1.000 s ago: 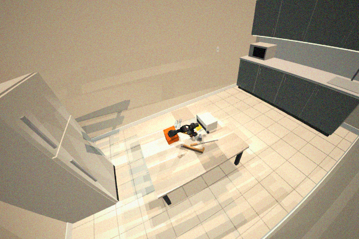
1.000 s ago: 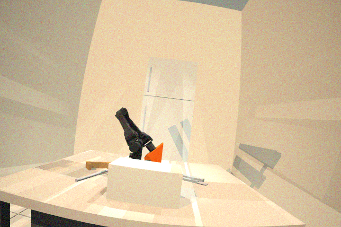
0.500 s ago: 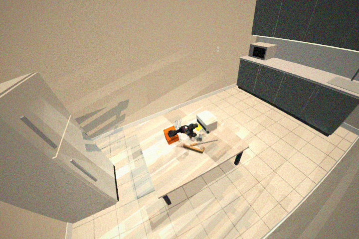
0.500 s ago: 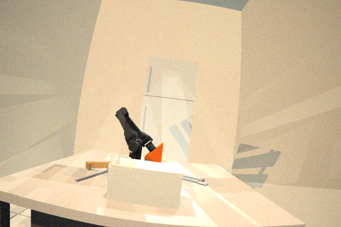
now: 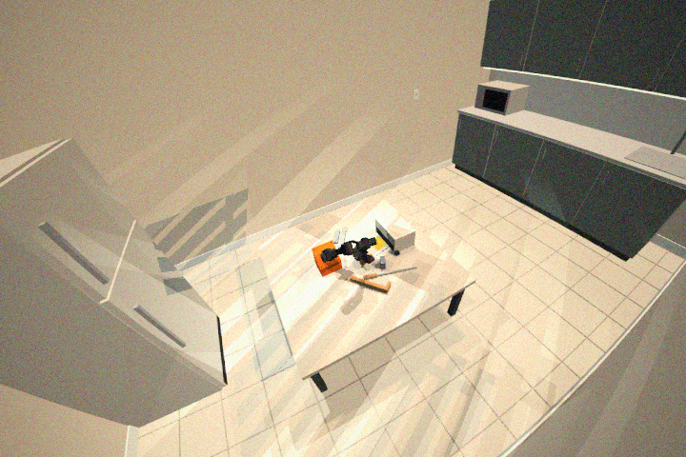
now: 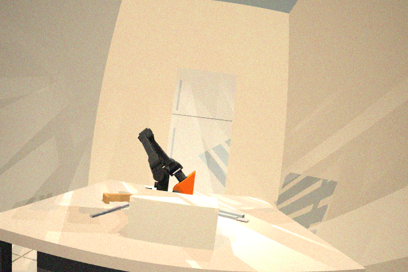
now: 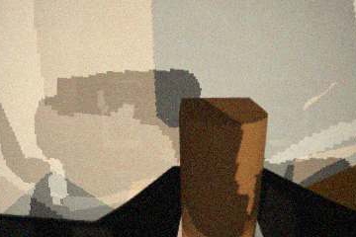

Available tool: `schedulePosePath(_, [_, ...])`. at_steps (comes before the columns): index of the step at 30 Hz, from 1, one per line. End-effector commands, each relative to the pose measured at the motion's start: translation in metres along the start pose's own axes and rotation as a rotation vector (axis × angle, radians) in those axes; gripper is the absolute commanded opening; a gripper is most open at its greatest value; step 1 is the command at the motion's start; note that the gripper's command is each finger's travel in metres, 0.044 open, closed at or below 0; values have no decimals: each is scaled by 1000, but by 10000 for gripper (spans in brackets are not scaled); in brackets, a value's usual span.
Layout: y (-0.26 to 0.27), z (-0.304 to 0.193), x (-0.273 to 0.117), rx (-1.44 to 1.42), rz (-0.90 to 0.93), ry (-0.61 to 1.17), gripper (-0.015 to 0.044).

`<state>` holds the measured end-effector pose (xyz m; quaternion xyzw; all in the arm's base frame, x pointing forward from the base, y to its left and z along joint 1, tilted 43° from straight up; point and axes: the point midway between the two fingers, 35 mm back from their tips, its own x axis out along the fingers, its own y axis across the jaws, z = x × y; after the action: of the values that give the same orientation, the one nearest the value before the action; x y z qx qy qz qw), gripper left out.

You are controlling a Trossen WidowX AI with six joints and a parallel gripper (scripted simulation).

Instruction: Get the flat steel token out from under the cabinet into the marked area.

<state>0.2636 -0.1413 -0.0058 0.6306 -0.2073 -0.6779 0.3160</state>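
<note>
My gripper (image 5: 366,260) (image 7: 215,175) is shut on a brown wooden handle (image 7: 211,148), whose blunt end stands up between the black fingers in the wrist view. The rest of the held tool is too small or hidden. The pale cabinet (image 5: 402,235) (image 6: 172,221) stands on the table, with a dark upright panel (image 5: 385,235) along its front in the top view. Part of the yellow marked area (image 5: 380,244) shows in front of it, beside the arm. The steel token cannot be made out, and the vent slots are not visible.
A wooden L-shaped piece (image 5: 371,283) (image 6: 118,197) and a grey rod (image 5: 400,270) (image 6: 110,210) with a wooden handle lie on the table (image 5: 349,339) beside the arm. A small grey block (image 5: 382,262) is near the gripper. Pale bars (image 5: 340,235) (image 6: 232,213) lie across from them. The arm's base is orange.
</note>
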Motion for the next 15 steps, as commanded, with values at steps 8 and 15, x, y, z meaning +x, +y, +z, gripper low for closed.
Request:
schedulePosePath(8, [0,15,1,-5,-2,-4,0])
schedulePosePath(15, [1,24,1,-5,-2,-4,0])
